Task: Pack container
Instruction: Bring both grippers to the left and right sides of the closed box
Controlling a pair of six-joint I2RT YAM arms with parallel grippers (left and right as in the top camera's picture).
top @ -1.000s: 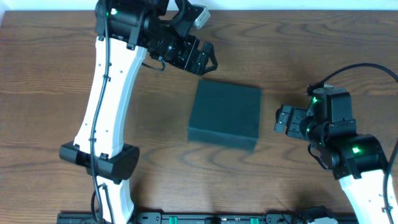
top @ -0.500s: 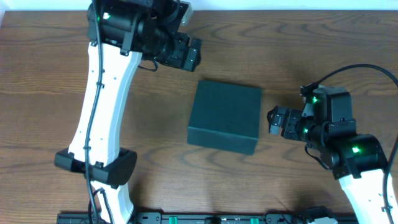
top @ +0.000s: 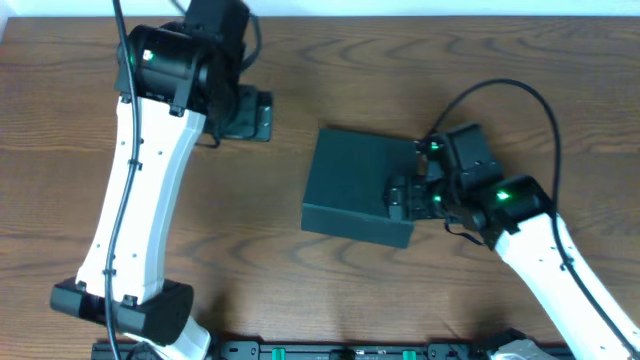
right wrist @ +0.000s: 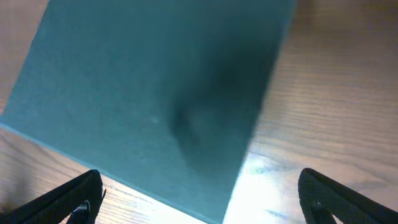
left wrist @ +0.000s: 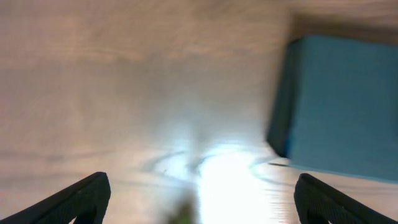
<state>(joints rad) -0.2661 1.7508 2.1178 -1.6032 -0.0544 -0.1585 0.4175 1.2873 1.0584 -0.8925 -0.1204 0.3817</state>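
Note:
The container (top: 355,180) is a square, dark teal box lying shut in the middle of the wooden table. It fills most of the right wrist view (right wrist: 155,87) and shows at the right edge of the left wrist view (left wrist: 342,106). My right gripper (top: 398,197) hangs open over the container's right front corner, its fingers (right wrist: 78,196) spread wide with nothing between them. My left gripper (top: 262,115) stands open over bare wood to the back left of the container, apart from it, and its fingers (left wrist: 84,198) hold nothing.
The wooden table (top: 250,250) carries nothing else that I can see. A black rail (top: 350,350) runs along the front edge between the two arm bases. The table's back edge (top: 400,14) meets a white wall.
My left gripper has swung left, away from the container's back corner. My right gripper has moved left from beside the container to above its right front corner. Both stayed open.

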